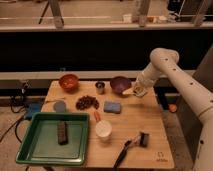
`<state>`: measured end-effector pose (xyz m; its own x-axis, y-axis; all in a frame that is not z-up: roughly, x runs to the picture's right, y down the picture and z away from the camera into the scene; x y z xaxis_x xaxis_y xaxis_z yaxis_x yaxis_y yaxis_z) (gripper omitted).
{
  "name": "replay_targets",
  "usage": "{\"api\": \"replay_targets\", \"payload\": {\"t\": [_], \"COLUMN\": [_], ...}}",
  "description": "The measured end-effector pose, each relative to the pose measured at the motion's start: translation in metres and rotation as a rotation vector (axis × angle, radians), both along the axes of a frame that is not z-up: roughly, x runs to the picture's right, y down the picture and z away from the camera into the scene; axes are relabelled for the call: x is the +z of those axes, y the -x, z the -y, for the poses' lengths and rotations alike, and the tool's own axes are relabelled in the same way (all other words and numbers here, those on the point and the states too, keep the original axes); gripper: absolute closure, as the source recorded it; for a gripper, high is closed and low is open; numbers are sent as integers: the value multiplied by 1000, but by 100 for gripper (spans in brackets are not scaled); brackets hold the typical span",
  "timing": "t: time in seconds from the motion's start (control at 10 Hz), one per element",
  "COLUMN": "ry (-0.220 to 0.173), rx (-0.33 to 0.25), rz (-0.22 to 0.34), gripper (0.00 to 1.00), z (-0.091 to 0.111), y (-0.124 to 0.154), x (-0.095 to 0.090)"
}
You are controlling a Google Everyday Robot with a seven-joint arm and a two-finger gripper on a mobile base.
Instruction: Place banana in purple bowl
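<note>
The purple bowl stands at the back of the wooden table, right of the small metal cup. My gripper hangs from the white arm just right of the bowl's rim, a little above the table. It is shut on the banana, a small pale-yellow piece that pokes out toward the bowl. The banana is beside the bowl, not in it.
An orange bowl is at the back left. A dark pile of snacks, a blue sponge, a carrot-like piece and a white cup fill the middle. A green tray holds a brown bar. A black brush lies at the front right.
</note>
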<state>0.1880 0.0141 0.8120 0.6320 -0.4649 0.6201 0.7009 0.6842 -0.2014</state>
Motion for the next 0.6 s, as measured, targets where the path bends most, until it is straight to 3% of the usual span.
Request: {"api": "replay_targets", "payload": {"t": [0.4, 0.6], "ry": [-4, -10], "rx": [-62, -82], "rz": [40, 54], "gripper": [95, 95], "z": [20, 28], "y": [40, 47], "x": [-19, -20]}}
